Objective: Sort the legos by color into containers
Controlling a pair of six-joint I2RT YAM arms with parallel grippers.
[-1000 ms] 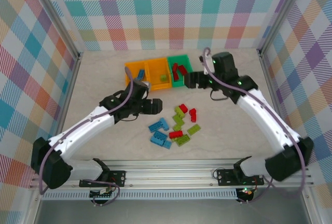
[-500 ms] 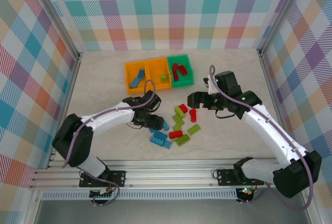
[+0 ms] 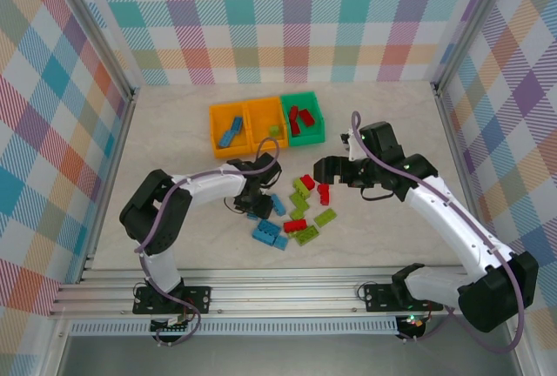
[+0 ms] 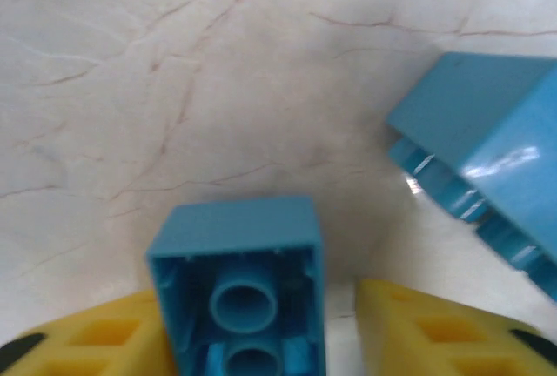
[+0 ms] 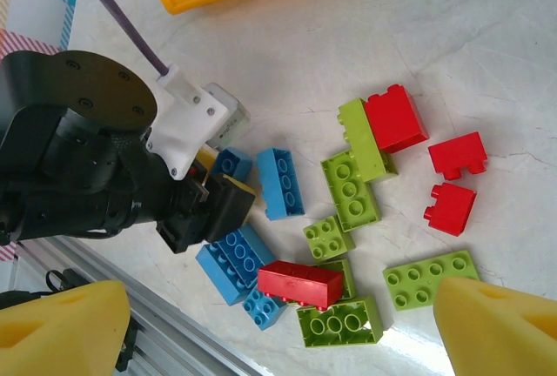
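Step in hand is judged to be the pickup of a small blue lego (image 4: 235, 289) by the left hand (image 4: 261, 332). In the wrist view the brick is seen hollow side toward the camera, between the two yellow fingers (image 4: 78, 341). One is pressed against it, while a sliver of surface (image 4: 174, 63) is visible between the brick and the other. So the hand is narrowed around it, but whether it's properly clamped can't be told.

To get this done well, the squeeze should be finished squarely on the two flat sides before anything is lifted, since a one-sided push would probably just skid the brick along. The bigger blue brick (image 4: 487, 176) just beside it shouldn't be bumped, so a straight-up lift is advised. After that, the orange bin at the left end of the row (image 3: 215, 132) is the likely target, as a blue piece is already sitting in it.

Pose: the left arm is folded with its elbow swung out wide and the forearm laid across toward the loose legos (image 3: 305, 211). These are scattered on the near side of the bins, well apart from them. The wrist is tipped down at the surface. The right hand (image 3: 322, 167) is held wide open with nothing in it, over the end of the pile closest to the green bin (image 3: 318, 119).
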